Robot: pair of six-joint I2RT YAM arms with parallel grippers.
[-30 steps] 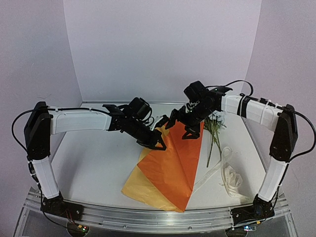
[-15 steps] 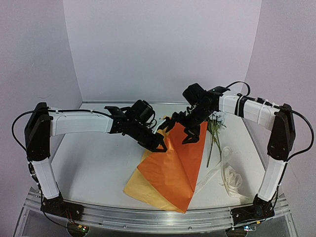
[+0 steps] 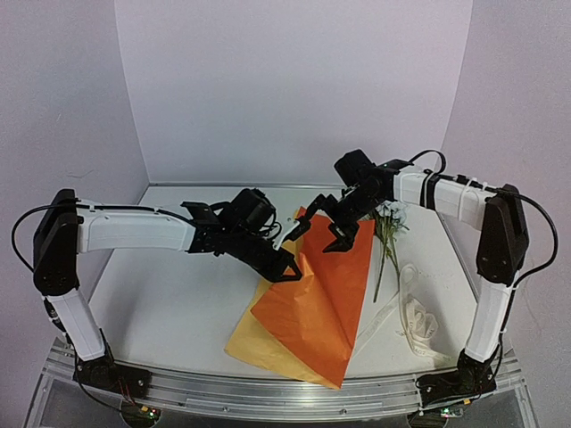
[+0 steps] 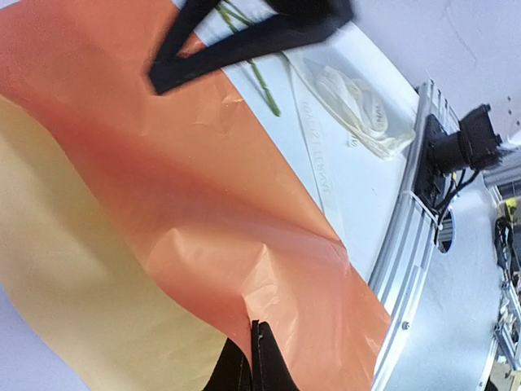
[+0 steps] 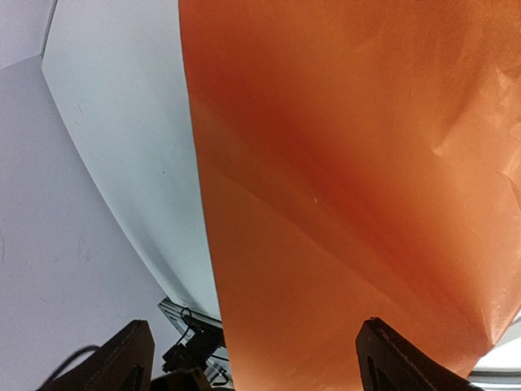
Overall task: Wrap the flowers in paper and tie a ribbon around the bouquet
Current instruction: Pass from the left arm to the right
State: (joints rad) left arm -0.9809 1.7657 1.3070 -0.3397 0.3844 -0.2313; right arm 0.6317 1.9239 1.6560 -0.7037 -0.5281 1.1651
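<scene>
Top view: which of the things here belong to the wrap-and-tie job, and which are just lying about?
Job in hand:
- paper, pinched by the left fingers
- flowers, lying beside the paper
- ribbon, loose near the right arm's base

Just there:
- only fixtures: the table and its metal rail

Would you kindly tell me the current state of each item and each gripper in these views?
Paper: orange face up, yellow showing at its near left, one edge pinched.
Flowers: lying loose to the right of the paper, unwrapped.
Ribbon: loose heap, untied, near the flowers' stems.
Left gripper: shut on the paper's edge.
Right gripper: open, at the paper's far end.
</scene>
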